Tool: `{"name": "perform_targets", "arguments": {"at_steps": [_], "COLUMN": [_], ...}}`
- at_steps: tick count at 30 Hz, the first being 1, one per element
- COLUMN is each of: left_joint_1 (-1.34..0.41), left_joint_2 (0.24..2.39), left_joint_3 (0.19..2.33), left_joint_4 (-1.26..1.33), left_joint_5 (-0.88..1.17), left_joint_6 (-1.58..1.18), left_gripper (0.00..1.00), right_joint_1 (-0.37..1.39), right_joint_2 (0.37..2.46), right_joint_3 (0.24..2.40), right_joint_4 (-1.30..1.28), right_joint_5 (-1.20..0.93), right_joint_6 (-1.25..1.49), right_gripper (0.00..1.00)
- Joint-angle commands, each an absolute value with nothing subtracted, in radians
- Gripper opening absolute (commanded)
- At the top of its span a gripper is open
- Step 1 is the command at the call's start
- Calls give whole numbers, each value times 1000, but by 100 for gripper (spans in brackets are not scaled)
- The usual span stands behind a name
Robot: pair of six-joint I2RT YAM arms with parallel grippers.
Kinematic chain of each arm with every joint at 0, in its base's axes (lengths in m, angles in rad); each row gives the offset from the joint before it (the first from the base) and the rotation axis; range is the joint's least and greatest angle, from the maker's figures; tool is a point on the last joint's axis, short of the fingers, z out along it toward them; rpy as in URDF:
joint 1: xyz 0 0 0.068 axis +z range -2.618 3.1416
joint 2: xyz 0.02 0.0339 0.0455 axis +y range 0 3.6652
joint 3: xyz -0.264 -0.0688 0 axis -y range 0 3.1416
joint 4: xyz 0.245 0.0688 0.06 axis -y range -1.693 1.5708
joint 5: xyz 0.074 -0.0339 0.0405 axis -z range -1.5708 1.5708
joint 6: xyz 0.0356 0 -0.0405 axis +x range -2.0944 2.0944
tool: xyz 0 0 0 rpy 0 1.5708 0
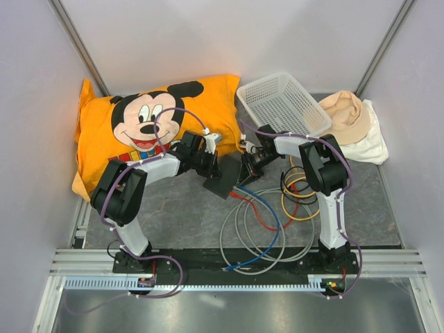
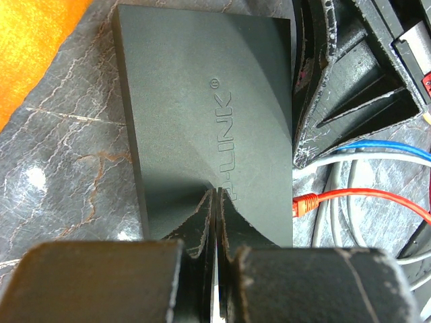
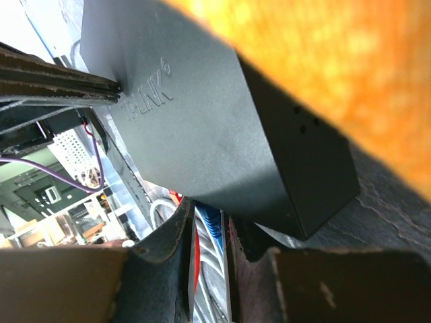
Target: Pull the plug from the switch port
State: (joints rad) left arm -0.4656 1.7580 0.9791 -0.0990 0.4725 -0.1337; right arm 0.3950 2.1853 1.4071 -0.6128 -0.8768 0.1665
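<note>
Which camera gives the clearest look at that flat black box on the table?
The left wrist view: the switch fills the frame from above, logo readable, a red plug at its edge. The right wrist view shows the switch close but steeply slanted. The top external view shows it small and partly hidden.

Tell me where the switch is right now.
In the top external view the switch lies mid-table, just in front of the orange Mickey Mouse pillow, between the left gripper and the right gripper, with the coiled cables on its right.
</note>
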Motion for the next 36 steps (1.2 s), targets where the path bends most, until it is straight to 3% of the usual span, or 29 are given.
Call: {"name": "perform_targets", "arguments": {"at_steps": [1,9,18,26,36], "left_joint_1": [-460,-460,-460,-462,-462], "left_joint_2": [1809,1821,1819,1828,1870], "left_joint_3": [959,968,985,996,1052], "left_joint_4": [-175,-166,-163,-152,-152], "left_joint_5": [416,419,417,422,442], "left_joint_6": [-104,-114,-114,-117,-129], "left_gripper": [1,2,1,2,1], "right_joint_1": [335,322,299,242,45], "right_joint_2": [2206,2168,2059,1843,1740], "right_joint_3": [1333,1240,1316,1491,1597], "right_joint_4": [-658,-713,-788,-854,-861], "right_joint_5": [-586,-558,-566,-388,-166], "right_joint_6": [68,-31,-118,-238,-330], "right_gripper": [1,0,0,1,0]}}
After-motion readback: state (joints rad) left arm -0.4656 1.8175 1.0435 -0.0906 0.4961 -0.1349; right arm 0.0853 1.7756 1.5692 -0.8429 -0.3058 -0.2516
